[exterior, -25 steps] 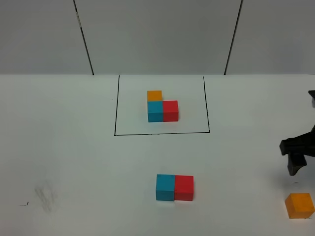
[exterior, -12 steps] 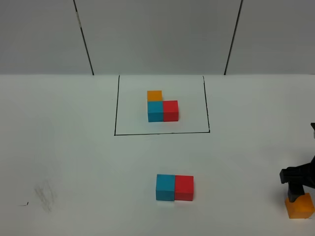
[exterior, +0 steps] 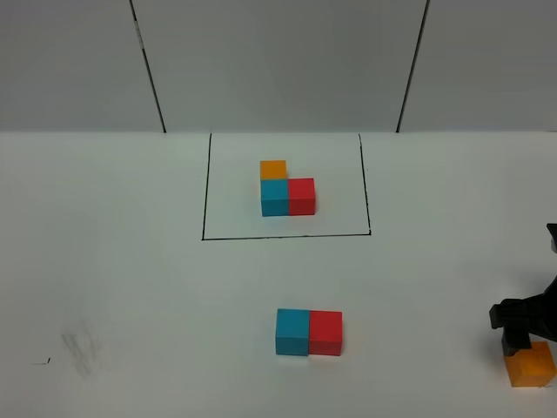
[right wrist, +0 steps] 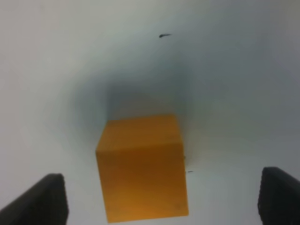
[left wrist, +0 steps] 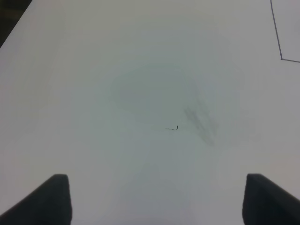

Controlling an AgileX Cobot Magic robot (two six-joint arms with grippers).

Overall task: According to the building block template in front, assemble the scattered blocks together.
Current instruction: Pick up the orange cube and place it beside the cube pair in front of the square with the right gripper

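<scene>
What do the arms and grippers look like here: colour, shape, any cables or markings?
The left gripper and right gripper both have matte black fingertips with rounded, blocky ends. From the high camera, the right one's body is black and angular. No cables or markings show.

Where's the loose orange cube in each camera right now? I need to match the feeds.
Exterior high: loose orange cube at the bottom right corner, under the right gripper.
Left wrist: not in it.
Right wrist: centred between the two dark fingers.
Shared landmark: that gripper over the cube.
</scene>
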